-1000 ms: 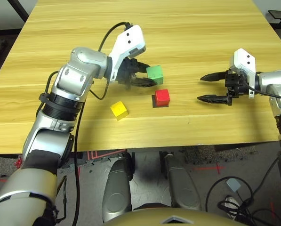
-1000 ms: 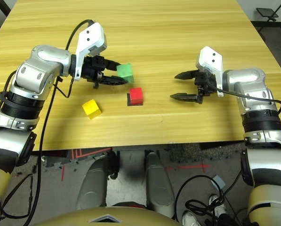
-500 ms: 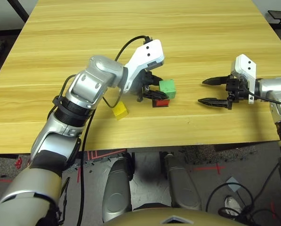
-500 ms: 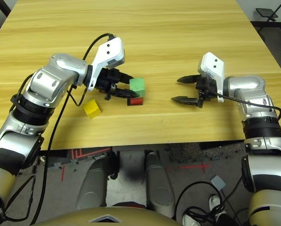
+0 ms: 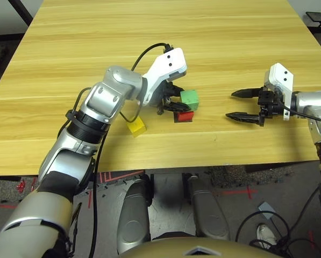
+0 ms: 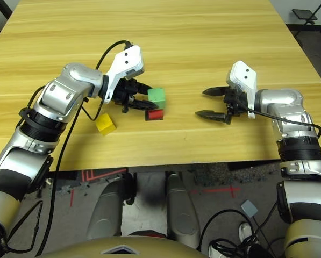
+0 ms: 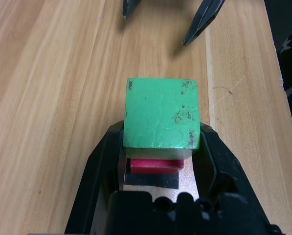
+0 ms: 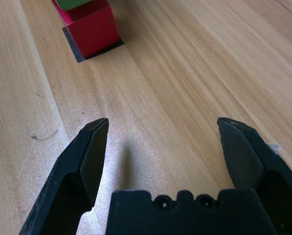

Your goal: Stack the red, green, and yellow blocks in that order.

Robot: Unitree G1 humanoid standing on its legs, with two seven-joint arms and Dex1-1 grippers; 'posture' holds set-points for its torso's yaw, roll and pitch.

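in the last half second the left gripper (image 5: 177, 102) barely shifted; it is clenched on the green block (image 5: 190, 99), sitting on or just above the red block (image 5: 185, 115). release looks next. yellow block (image 5: 136, 127) waits beside red. right gripper (image 5: 245, 104) spread, unladen. no writing seen.

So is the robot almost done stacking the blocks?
About halfway. The red block sits on the black patch. The left hand is holding the green block right on top of it. The yellow block waits on the table. The right hand is open.
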